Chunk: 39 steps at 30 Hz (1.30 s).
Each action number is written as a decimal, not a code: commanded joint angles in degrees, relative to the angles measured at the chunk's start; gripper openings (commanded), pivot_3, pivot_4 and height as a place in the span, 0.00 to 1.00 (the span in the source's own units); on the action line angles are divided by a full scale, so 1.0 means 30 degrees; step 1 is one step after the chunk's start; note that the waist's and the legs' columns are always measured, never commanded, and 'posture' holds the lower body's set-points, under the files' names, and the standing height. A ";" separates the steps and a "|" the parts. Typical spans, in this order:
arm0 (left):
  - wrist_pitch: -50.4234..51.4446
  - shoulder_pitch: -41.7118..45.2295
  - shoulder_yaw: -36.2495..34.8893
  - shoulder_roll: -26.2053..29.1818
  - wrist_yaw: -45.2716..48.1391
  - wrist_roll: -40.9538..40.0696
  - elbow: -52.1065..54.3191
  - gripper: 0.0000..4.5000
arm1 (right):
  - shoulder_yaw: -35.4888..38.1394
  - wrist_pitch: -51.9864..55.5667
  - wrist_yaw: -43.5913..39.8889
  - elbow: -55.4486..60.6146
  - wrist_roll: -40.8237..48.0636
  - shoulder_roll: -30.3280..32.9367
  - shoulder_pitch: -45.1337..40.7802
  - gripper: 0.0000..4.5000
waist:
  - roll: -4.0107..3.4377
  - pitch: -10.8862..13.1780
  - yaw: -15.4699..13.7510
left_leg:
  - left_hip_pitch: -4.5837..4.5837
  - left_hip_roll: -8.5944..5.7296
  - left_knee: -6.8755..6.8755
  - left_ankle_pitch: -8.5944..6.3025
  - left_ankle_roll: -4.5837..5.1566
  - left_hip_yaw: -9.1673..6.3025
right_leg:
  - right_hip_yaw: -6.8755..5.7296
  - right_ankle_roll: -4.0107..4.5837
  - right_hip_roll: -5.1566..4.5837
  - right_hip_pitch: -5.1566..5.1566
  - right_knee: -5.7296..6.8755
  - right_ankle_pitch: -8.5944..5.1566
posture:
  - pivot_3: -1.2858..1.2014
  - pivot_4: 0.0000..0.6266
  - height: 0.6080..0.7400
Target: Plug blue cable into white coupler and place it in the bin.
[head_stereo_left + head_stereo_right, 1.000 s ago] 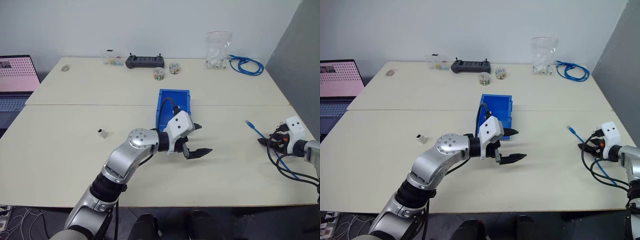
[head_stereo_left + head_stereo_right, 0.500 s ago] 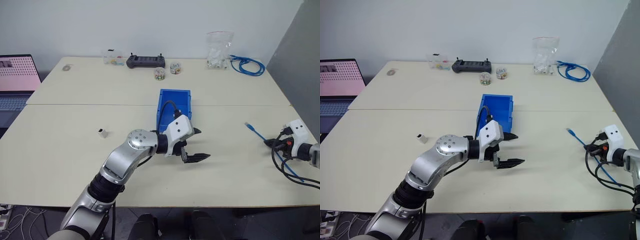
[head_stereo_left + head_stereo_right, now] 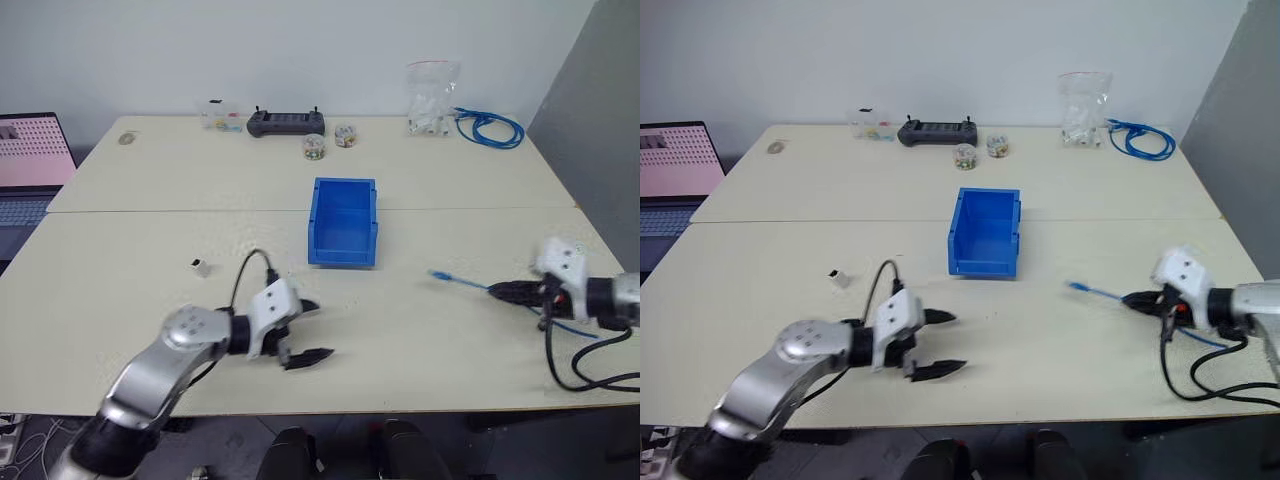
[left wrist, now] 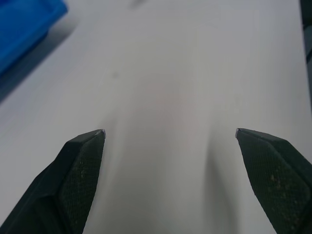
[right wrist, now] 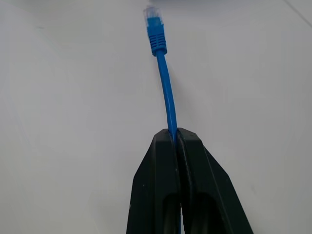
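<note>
Right wrist view: right gripper [image 5: 175, 134] fingers pinched on blue cable [image 5: 165, 92]; left wrist view: left gripper [image 3: 305, 330] fingers wide, lower corners of frame.

From my remote station, left eye view: the cream table [image 3: 150, 250] carries the bin [image 3: 343, 222] near centre, open side up, sloped lip facing me. The white coupler [image 3: 201, 266] sits alone, well to the bin's left. My left gripper [image 3: 308, 332] hovers low over the near table, fingers spread wide, holding nothing. My right gripper [image 3: 503, 291] is clamped on the blue cable [image 3: 462, 282], plug end pointing toward the bin, the rest trailing behind the wrist. Along the far edge: a black controller [image 3: 286, 122], small jars [image 3: 314, 147], a clear bag [image 3: 432, 100], a coiled blue cable [image 3: 490, 128]. A laptop [image 3: 30, 160] stands off the left side.
</note>
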<state>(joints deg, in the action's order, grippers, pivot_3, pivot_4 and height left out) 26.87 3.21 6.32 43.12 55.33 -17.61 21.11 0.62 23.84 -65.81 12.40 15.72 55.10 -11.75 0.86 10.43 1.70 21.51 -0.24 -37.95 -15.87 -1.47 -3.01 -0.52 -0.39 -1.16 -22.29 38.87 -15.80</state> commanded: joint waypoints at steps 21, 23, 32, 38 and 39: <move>-0.4162 -0.3424 -0.3247 0.0640 0.0369 -0.0011 -0.1226 1.00 | -0.9162 -0.5094 -0.0378 -0.6392 -0.5678 -0.8005 -0.7162 0.05 | 0.0051 0.0046 -0.0286 | 0.0060 -0.0026 0.0001 -0.0004 0.0002 -0.0010 | -0.0031 0.0104 -0.0040 -0.0038 -0.0035 0.0060 | 0.52 0.24 1.00; -0.4405 -0.3145 -0.3072 0.0569 0.0424 0.0091 -0.1616 1.00 | -0.9037 -0.5254 -0.0308 -0.6521 -0.5784 -0.8063 -0.7204 0.12 | 0.0051 0.0046 -0.0282 | 0.0057 -0.0024 0.0001 -0.0004 0.0002 -0.0012 | -0.0030 0.0104 -0.0039 -0.0038 -0.0026 0.0060 | 0.52 0.24 1.00; -0.5439 -0.1601 -0.1727 -0.0081 0.0836 0.0634 -0.3005 1.00 | -0.6785 -0.1342 -0.1260 -0.1978 -0.3143 -0.6267 -0.5944 0.62 | 0.0049 0.0048 -0.0408 | 0.0068 -0.0030 -0.0002 -0.0004 0.0003 -0.0016 | -0.0034 0.0105 -0.0042 -0.0047 -0.0008 0.0060 | 0.52 0.24 1.00; -0.5938 -0.0176 -0.0303 -0.0854 0.0816 0.1611 -0.4154 1.00 | -0.4056 0.3142 -0.0288 0.2901 0.0011 -0.4981 -0.3162 0.71 | 0.0053 0.0048 -0.0523 | 0.0081 -0.0030 0.0001 -0.0006 0.0004 -0.0029 | -0.0042 0.0103 -0.0043 -0.0049 -0.0014 0.0059 | 0.52 0.24 1.00; -0.5975 0.0100 -0.0096 -0.0993 0.0819 0.1744 -0.4427 1.00 | -0.3774 0.3586 0.0004 0.3425 0.0243 -0.4855 -0.2768 0.71 | 0.0052 0.0048 -0.0520 | 0.0082 -0.0030 -0.0001 -0.0006 0.0004 -0.0030 | -0.0043 0.0102 -0.0043 -0.0049 -0.0012 0.0058 | 0.52 0.24 1.00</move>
<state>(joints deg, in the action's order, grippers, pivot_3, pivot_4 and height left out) 10.16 2.35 5.52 40.57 57.59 -13.03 8.14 -13.47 31.84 -67.05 18.38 13.83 39.78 -20.72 1.02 10.57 0.14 21.75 -0.33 -37.95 -15.89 -1.45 -3.10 -0.65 -0.08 -1.28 -22.44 38.83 -15.62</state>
